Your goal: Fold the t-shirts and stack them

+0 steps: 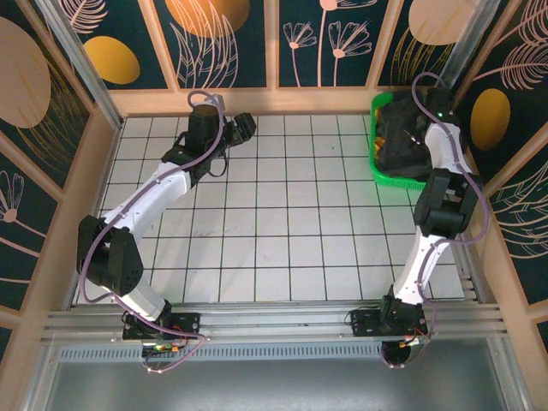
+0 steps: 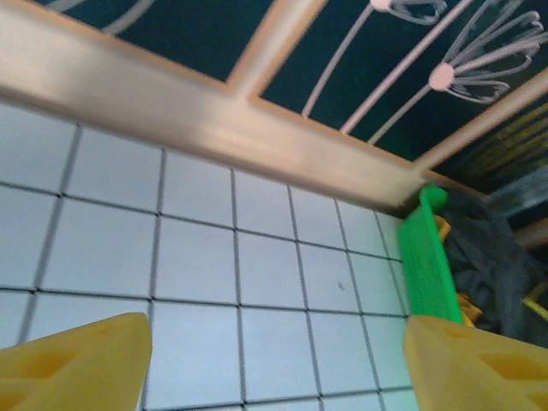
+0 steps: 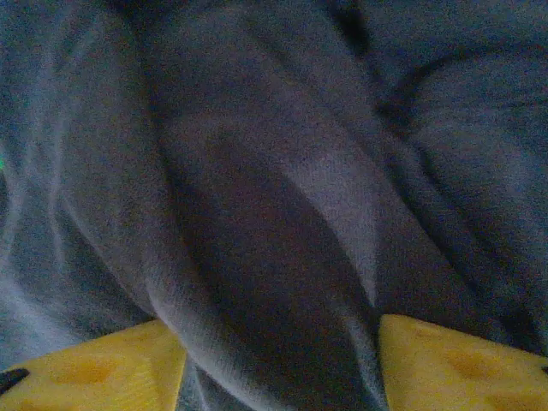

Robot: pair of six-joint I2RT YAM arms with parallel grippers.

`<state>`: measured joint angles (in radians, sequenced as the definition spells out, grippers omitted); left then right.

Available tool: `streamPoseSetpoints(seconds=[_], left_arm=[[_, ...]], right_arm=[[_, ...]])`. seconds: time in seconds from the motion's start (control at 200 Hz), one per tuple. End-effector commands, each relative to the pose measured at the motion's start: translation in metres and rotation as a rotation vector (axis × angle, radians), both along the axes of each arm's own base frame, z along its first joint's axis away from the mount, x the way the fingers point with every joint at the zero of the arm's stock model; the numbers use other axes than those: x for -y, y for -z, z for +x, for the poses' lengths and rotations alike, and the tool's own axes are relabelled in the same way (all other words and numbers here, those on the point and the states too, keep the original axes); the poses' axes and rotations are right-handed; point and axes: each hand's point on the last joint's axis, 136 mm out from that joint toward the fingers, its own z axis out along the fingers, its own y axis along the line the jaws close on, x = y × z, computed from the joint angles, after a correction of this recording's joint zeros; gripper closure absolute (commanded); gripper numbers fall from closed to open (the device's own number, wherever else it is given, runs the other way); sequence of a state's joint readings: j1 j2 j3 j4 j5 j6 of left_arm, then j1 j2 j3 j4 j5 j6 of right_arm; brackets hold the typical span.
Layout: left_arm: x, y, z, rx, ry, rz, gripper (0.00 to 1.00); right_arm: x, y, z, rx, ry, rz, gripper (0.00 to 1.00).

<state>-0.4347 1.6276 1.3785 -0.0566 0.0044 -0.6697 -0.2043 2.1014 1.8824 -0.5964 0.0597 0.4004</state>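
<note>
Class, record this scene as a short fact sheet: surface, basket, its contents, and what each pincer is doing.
Surface: white tiled table
Basket: green basket, far right corner
Contents: dark t-shirts, heaped
Left pincer: open, over bare tiles
Right pincer: in the basket, fingers either side of a dark fold; grip uncertain

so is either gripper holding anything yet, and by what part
Left gripper holds nothing. Right gripper straddles a raised fold of the dark t-shirt; a firm pinch can't be confirmed.
</note>
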Motion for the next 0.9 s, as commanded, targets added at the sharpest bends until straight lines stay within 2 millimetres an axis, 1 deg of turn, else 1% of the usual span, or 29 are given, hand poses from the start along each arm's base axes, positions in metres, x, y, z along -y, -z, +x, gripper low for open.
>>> streamPoseSetpoints(seconds=[0.0, 0.035, 0.075, 0.095, 0.125, 0.195, 0.33, 0.52, 0.591, 0.696, 0.791, 0.896], left_arm=[[0.009, 0.004, -0.011, -0.025, 0.053, -0.025, 0.36], [0.010, 0.003, -0.013, -0.026, 0.057, -0.028, 0.42], [0.010, 0.002, -0.014, -0.025, 0.058, -0.029, 0.49], [0.010, 0.002, -0.015, -0.025, 0.058, -0.028, 0.51], [0.009, 0.000, -0.016, -0.022, 0.057, -0.028, 0.56], [0.007, -0.003, -0.017, -0.015, 0.051, -0.025, 0.61], [0.006, -0.005, -0.018, -0.011, 0.046, -0.024, 0.63], [0.009, -0.001, -0.015, -0.023, 0.046, -0.035, 0.65], [0.009, 0.000, -0.014, -0.024, 0.045, -0.036, 0.66], [0.008, -0.002, -0.014, -0.022, 0.038, -0.035, 0.66], [0.004, 0.000, -0.015, -0.032, 0.021, -0.026, 0.66], [-0.002, 0.000, -0.017, -0.034, -0.004, -0.014, 0.66]], right_arm=[[-0.008, -0.018, 0.002, 0.015, -0.008, 0.043, 0.71], [-0.008, -0.028, 0.003, 0.049, -0.001, 0.044, 0.82], [-0.010, -0.043, 0.002, 0.096, 0.003, 0.041, 0.92], [-0.011, -0.052, 0.001, 0.124, 0.004, 0.038, 0.96], [-0.011, -0.063, -0.002, 0.152, 0.015, 0.027, 1.00], [-0.010, -0.094, -0.009, 0.229, 0.038, -0.007, 1.00], [-0.016, -0.148, -0.024, 0.341, 0.052, -0.062, 1.00], [-0.038, -0.216, -0.036, 0.496, 0.003, -0.094, 1.00], [-0.051, -0.243, -0.039, 0.555, -0.029, -0.109, 1.00], [-0.075, -0.289, -0.045, 0.674, -0.093, -0.132, 1.00], [-0.102, -0.331, -0.053, 0.789, -0.156, -0.139, 1.00], [-0.138, -0.378, -0.067, 0.917, -0.222, -0.140, 1.00]])
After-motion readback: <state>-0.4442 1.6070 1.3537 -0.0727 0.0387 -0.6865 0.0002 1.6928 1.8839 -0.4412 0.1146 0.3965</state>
